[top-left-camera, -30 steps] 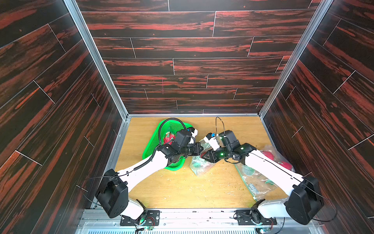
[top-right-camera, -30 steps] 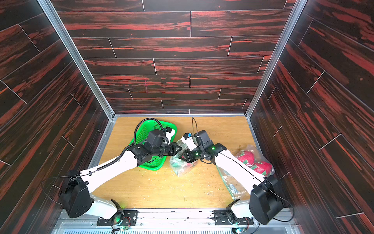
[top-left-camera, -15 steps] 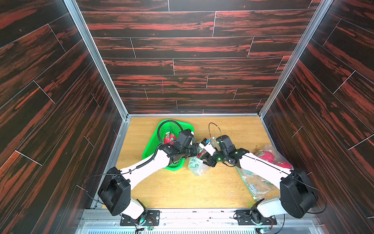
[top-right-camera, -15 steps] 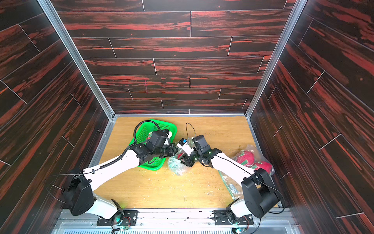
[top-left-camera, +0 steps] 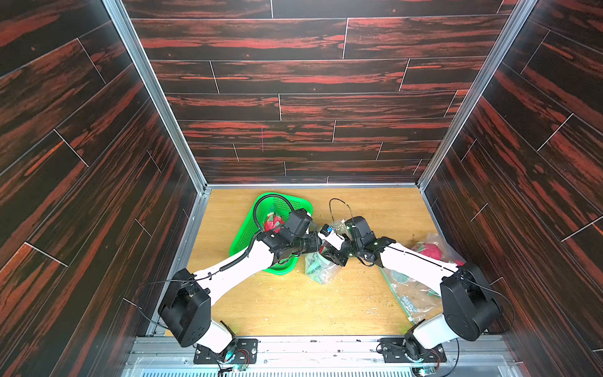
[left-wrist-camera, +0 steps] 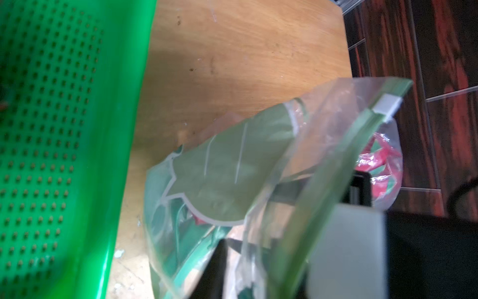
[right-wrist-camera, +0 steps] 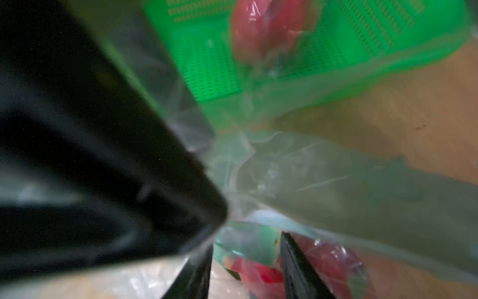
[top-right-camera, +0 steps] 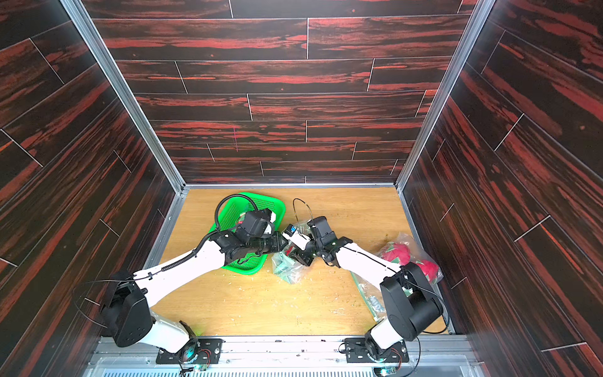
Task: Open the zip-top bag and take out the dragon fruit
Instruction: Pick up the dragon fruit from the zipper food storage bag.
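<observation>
Where dark plank walls [top-left-camera: 310, 75] enclose the littered wooden tabletop [top-left-camera: 293, 303], right jaws stand apart, left jaws unclear.

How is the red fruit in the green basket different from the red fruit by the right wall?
The basket dragon fruit appears bare; the wall-side dragon fruit sits inside a clear bag. The basket one rests in the green basket, the wall-side one on the wooden table. Both are bright red.
</observation>
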Available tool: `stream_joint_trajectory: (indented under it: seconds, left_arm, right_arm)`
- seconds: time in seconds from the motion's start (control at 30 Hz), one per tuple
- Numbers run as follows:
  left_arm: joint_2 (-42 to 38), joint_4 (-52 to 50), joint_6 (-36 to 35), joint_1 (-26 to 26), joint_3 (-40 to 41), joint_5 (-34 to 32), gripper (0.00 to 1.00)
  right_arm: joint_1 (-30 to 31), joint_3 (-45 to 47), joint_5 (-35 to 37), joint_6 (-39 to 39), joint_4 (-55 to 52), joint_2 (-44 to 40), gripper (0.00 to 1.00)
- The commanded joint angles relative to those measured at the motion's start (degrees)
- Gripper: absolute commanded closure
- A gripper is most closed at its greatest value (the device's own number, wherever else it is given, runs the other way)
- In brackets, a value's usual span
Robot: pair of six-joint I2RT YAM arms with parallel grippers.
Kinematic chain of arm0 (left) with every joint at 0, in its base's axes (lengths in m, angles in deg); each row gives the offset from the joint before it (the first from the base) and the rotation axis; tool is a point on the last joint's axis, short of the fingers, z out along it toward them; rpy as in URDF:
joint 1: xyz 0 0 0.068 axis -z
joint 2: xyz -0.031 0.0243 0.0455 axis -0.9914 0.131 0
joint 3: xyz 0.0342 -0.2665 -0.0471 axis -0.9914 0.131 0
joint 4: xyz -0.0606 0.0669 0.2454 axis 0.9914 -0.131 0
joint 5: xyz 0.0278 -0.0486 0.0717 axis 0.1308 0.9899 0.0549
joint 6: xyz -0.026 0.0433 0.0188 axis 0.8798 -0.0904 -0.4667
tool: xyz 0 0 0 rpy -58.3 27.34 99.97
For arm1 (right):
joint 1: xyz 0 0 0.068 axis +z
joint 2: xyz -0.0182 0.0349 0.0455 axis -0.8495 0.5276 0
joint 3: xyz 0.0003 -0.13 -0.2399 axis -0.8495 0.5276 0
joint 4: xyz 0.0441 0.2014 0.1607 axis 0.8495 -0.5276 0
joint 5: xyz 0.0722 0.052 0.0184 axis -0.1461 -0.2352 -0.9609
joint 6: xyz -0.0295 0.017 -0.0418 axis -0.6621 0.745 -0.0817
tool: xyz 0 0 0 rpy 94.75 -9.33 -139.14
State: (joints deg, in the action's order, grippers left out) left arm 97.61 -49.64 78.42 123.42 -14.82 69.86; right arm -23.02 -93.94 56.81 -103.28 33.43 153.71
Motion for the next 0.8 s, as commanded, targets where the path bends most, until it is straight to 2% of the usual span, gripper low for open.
stream_joint_trajectory:
  seconds: [0.0, 0.2, 0.4, 0.5, 0.6, 0.77]
  left_arm:
    - [-2.4, -3.4, -0.6, 0.1, 0.1, -1.7, 0.6]
    - [-3.6, -2.8, 1.5, 0.2, 4.9, 1.2, 0.58]
    - [-3.1, 0.5, 3.7, 1.3, 8.6, 3.2, 0.64]
    - [-1.7, 1.6, 4.6, 2.6, 8.9, 3.3, 0.64]
    - [-0.6, 4.2, 6.2, 3.4, 10.5, 3.7, 0.7]
    - [1.0, 7.9, 8.4, 5.8, 12.2, 3.6, 0.71]
  right_arm:
    - [-1.4, 1.6, -2.3, 1.8, -0.4, -1.7, 0.54]
    - [-2.0, 1.9, -2.3, 5.0, -2.6, -2.1, 0.55]
    - [-2.5, 4.4, -1.9, 9.2, -4.5, -5.5, 0.55]
    - [-2.7, 4.9, -0.5, 11.2, -6.6, -6.8, 0.58]
    - [-2.8, 5.5, 1.7, 13.4, -8.4, -7.5, 0.61]
    - [-4.4, 8.0, 2.9, 17.0, -8.2, -8.2, 0.7]
